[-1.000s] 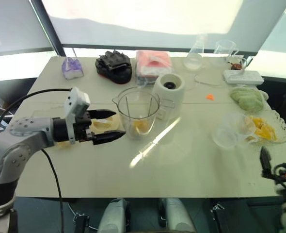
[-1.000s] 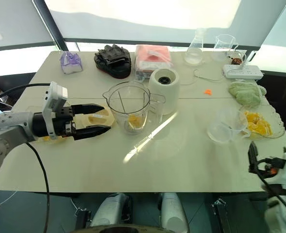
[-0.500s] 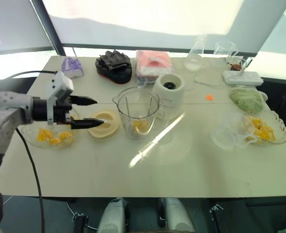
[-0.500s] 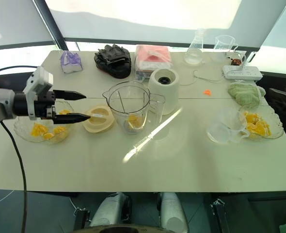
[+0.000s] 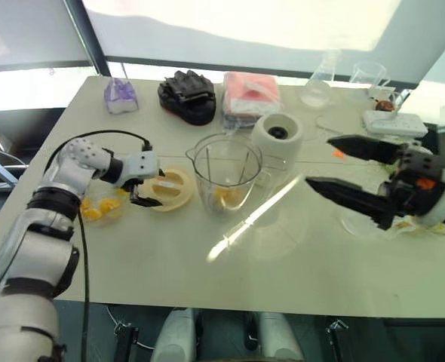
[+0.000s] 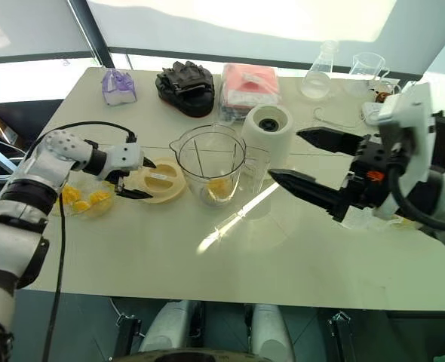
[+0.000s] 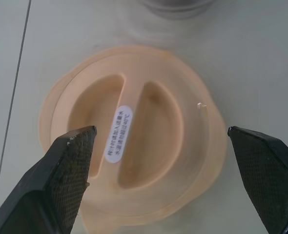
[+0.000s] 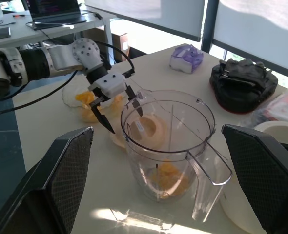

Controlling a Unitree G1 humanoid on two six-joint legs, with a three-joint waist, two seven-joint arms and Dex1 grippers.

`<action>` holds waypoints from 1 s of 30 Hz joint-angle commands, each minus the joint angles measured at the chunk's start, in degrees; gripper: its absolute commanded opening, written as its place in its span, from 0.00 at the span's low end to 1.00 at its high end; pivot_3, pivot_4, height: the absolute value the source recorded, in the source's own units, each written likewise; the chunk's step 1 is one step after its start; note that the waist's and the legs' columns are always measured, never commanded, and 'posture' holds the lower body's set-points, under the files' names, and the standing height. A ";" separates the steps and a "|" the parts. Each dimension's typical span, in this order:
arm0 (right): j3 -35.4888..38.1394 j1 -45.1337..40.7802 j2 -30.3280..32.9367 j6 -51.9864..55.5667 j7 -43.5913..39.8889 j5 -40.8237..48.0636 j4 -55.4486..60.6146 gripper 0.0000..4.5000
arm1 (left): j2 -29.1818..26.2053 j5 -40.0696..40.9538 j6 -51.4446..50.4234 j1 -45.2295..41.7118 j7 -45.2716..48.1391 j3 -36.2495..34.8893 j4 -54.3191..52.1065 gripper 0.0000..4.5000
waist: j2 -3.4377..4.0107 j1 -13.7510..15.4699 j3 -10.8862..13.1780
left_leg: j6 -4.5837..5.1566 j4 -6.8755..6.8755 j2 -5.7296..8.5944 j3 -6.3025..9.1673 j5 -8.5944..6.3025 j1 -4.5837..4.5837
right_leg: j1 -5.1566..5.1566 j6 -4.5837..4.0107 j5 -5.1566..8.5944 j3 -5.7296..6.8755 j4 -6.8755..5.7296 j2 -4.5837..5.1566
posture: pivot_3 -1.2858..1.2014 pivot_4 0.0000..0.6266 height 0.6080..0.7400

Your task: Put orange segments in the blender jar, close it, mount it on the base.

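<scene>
The pale bench (image 6: 230,264) carries the blender jar (image 6: 210,167) near its middle, the white base (image 6: 267,130) touching it at 2 o'clock, a cream lid (image 6: 157,181) at 9 o'clock, and a black glove (image 6: 185,84) and pink pack (image 6: 248,83) toward 12.

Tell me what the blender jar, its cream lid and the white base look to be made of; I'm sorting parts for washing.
The blender jar looks like clear hard plastic, glossy: the orange segments show through its wall. The lid seems matte cream plastic, possibly soft, with a moulded grip bar and paper sticker. The base appears smooth white plastic with a black socket.
</scene>
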State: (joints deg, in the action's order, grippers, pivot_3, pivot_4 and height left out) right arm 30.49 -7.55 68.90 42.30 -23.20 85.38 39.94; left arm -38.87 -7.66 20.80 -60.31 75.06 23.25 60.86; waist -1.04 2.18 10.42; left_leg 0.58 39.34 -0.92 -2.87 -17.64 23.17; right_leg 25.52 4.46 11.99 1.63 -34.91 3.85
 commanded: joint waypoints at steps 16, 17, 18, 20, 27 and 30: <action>-5.47 -4.56 -3.59 -1.34 9.48 3.69 6.45 0.98 | 8.46 -14.19 -1.30 -10.30 -3.68 1.49 15.62 1.00 | -0.03 -0.01 -0.01 | 0.01 0.56 -0.23 0.14 -0.01 0.06 | -0.06 0.00 -0.02 0.12 -0.35 -0.07 | 0.52 0.24 1.00; -5.52 -4.48 -3.76 -1.47 10.13 3.86 6.71 0.98 | 8.65 -14.48 -2.21 -10.28 -3.50 1.45 15.88 1.00 | -0.03 -0.01 -0.01 | 0.01 0.60 -0.25 0.14 -0.01 0.06 | -0.08 0.00 -0.04 0.12 -0.35 -0.07 | 0.52 0.24 1.00; -5.56 -4.41 -3.90 -1.58 10.68 3.98 6.94 0.98 | 8.78 -14.80 -3.06 -10.27 -3.52 1.47 16.09 1.00 | -0.03 -0.01 -0.01 | 0.01 0.62 -0.25 0.14 -0.01 0.06 | -0.09 0.01 -0.05 0.12 -0.35 -0.07 | 0.52 0.24 1.00; -5.46 -4.08 -4.26 -1.80 11.92 4.24 7.38 1.00 | 9.09 -15.86 -4.46 -9.99 -4.42 1.82 16.48 0.88 | -0.03 0.02 -0.02 | 0.02 0.66 -0.26 0.13 -0.01 0.06 | -0.10 0.01 -0.08 0.11 -0.35 -0.07 | 0.52 0.24 1.00; -4.68 -2.59 -5.10 -2.50 15.40 5.08 8.81 1.00 | 9.75 -18.90 -4.95 -8.36 -7.47 2.62 16.86 0.50 | -0.06 -0.10 -0.07 | 0.02 0.69 -0.28 0.13 -0.01 -0.01 | -0.18 -0.01 -0.12 0.09 -0.38 -0.06 | 0.52 0.24 1.00; -4.46 -1.72 -5.14 -2.71 15.63 5.00 9.07 1.00 | 9.71 -19.14 -4.82 -8.07 -6.70 2.21 16.88 0.50 | -0.06 0.00 -0.07 | 0.02 0.69 -0.29 0.13 -0.01 -0.01 | -0.17 0.01 -0.13 0.10 -0.39 -0.07 | 0.52 0.24 1.00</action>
State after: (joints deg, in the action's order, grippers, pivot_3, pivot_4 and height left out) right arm 24.11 -9.37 64.01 40.83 -7.74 89.62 47.48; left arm -28.73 -25.87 15.74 -68.83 68.08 25.56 77.52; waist -1.11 2.17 10.35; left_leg 0.60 40.03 -1.20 -2.73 -17.65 23.17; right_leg 25.36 4.47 11.86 1.73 -35.31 3.78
